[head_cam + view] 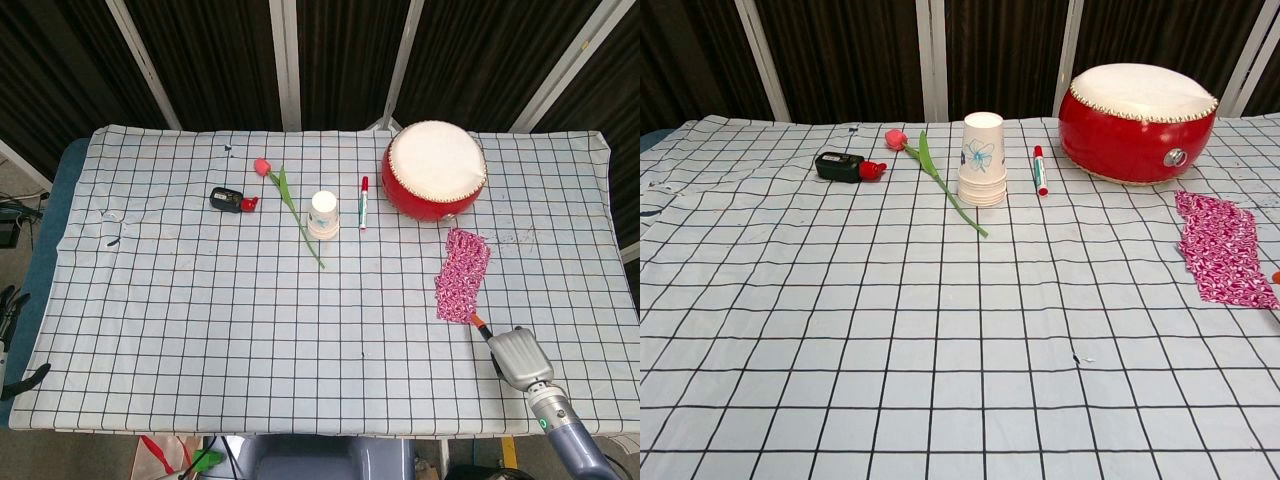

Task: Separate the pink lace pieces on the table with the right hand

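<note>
Pink lace pieces lying flat on the checked cloth of the surface, toward its right side, just in front of the red drum; seen as one overlapping patch of pink-and-white mesh, long axis running away from the camera. In the chest view, the same lace close to the right edge of frame, below the drum.

Right robot hand low over the surface at the near right, back of the palm facing up, an orange-tipped finger reaching to the near corner of the lace, possibly touching it, though contact is hard to confirm from above. Fingers mostly hidden under the palm, so impossible to tell whether spread or curled; nothing visibly held. Only a sliver of orange at the right edge of the chest view.

Left robot hand: dark fingertips just visible at the far left edge, beyond the cloth; state not readable.

Across the back of the surface, left to right: a small black device with a red end, a red tulip on a green stem, stacked paper cups standing upright, a red-capped marker.
</note>
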